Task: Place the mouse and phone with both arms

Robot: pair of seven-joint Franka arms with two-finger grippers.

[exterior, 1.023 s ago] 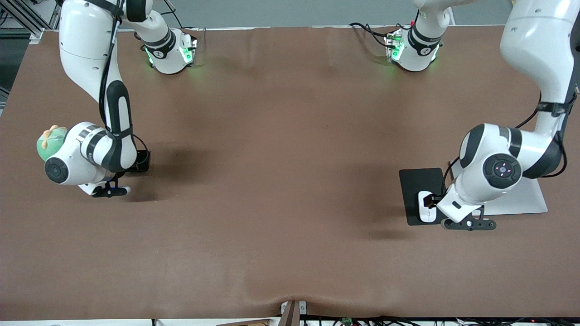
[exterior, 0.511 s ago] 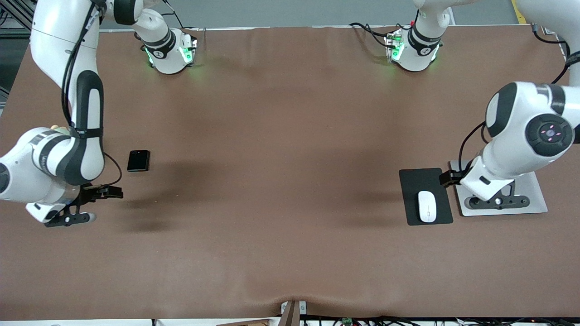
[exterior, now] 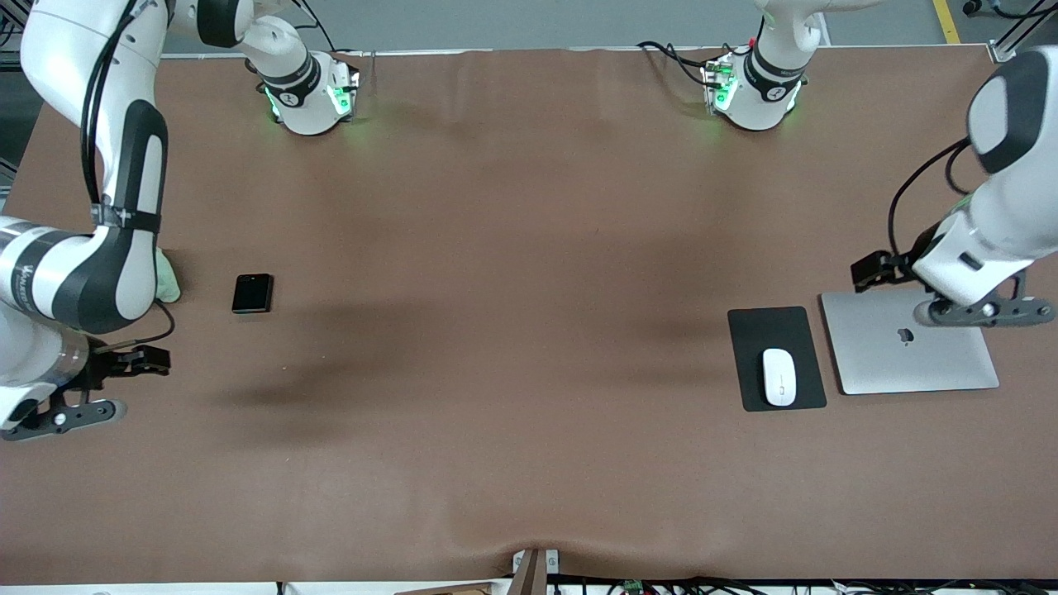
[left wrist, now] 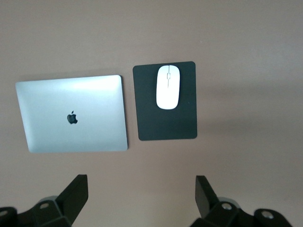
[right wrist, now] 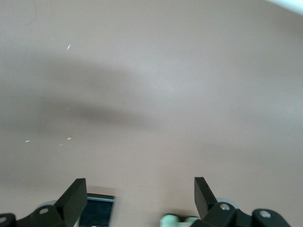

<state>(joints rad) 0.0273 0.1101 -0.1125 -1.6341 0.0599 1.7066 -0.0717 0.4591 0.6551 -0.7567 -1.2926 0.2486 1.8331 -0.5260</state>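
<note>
The mouse (exterior: 779,376) lies on the mat (exterior: 775,357) beside the laptop (exterior: 909,341), and the phone (exterior: 252,293) lies on the tabletop (exterior: 512,330) toward the right arm's end, so both look placed. Left hand (exterior: 984,311) hangs spread and empty over the laptop; right hand (exterior: 62,413) spread and empty over bare tabletop. To finish well, each arm should lift straight clear, sweeping over neither thing.

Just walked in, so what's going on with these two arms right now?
Neither arm holds anything. The mouse lies on the mat beside the laptop, and the phone lies on the table toward the right arm's end. The left gripper is open above the laptop; the right gripper is open near the phone.
</note>
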